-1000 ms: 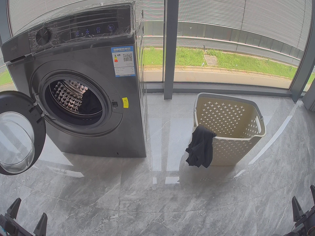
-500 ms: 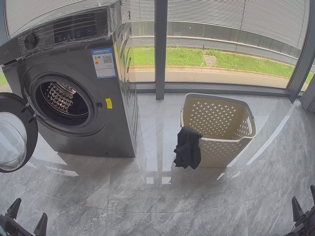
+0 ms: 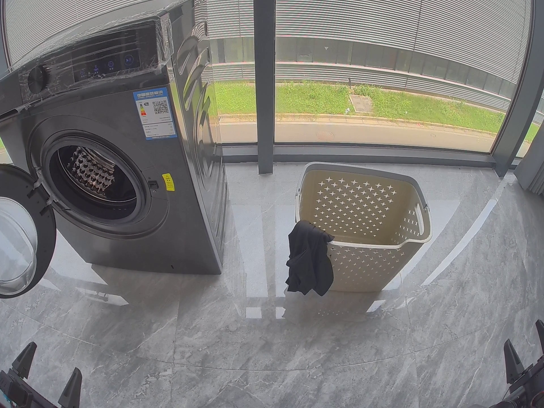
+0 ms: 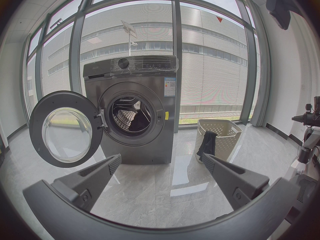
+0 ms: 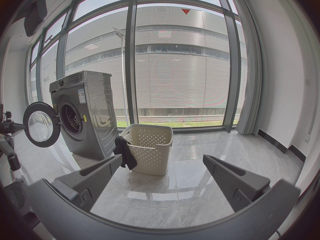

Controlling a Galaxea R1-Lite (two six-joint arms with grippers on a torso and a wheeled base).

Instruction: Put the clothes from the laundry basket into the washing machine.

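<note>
My view has swung toward the laundry basket [image 3: 368,267], centring the dark garment [image 3: 309,259] draped over its rim, so with left claw [image 4: 160,157] and right claw [image 5: 161,157] both released, grabbing it looks next

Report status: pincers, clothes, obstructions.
Left pincer, right pincer open, empty. Dark garment hangs over laundry basket rim. Washing machine door open, dark cloth inside. No obstruction seen between them.
</note>
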